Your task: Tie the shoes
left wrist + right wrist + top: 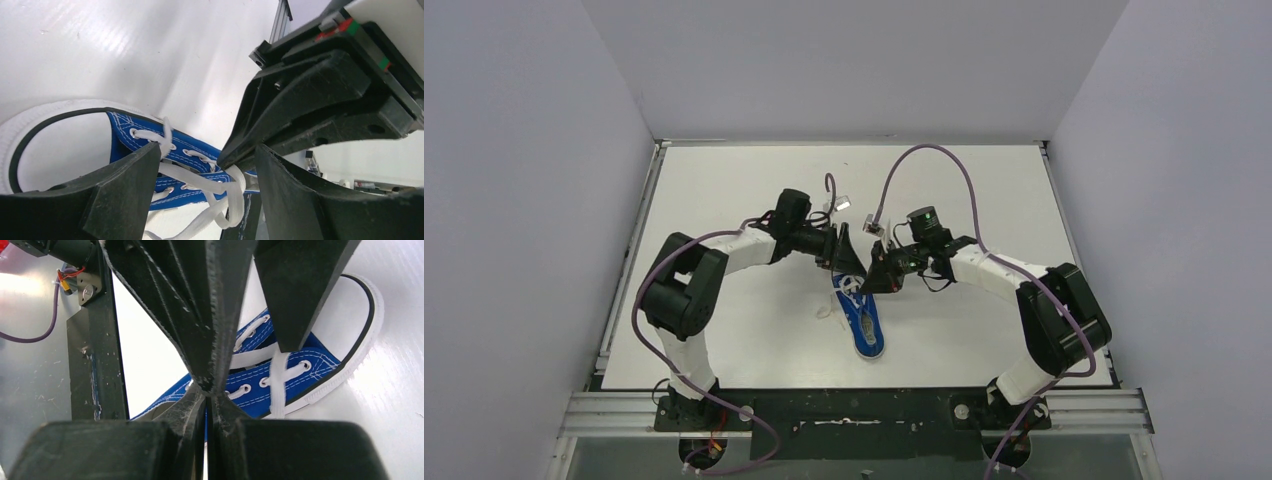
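Observation:
The small blue sneaker lies mid-table, its white toe cap toward the far edge. Both grippers meet over its laced end. My left gripper is open; in its wrist view its fingers straddle the white laces and the tip of my right gripper. My right gripper is shut, and a white lace loop hangs from its tip. In the right wrist view its jaws are pressed together above the sneaker, with a left finger just beyond. The pinched lace is hidden there.
The white table is bounded by grey walls on three sides and an aluminium rail at the near edge. A loose lace end lies on the table left of the sneaker. Purple cables arc above both arms.

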Action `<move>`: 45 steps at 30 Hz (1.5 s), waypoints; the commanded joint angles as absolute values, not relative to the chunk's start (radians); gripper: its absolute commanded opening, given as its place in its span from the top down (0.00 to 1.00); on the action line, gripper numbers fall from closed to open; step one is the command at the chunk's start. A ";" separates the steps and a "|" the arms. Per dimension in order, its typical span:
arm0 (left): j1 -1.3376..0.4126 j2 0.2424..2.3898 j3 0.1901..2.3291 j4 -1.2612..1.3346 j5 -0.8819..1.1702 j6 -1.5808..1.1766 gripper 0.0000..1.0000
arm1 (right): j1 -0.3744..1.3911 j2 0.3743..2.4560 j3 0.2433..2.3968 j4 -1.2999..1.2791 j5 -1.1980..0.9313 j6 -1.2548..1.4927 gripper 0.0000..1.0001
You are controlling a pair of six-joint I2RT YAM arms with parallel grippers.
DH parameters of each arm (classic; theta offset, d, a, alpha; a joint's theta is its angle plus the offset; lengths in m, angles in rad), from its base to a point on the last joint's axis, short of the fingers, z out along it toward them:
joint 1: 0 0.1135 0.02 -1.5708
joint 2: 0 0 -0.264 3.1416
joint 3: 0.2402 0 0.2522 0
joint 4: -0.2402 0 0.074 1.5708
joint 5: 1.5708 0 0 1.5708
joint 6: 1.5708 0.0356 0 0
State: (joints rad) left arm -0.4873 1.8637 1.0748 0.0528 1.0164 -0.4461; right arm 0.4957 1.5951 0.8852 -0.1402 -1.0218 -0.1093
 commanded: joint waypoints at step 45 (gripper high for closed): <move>-0.489 1.922 0.896 0.703 1.184 -1.067 1.00 | 0.639 1.354 0.626 0.321 -0.501 0.410 0.61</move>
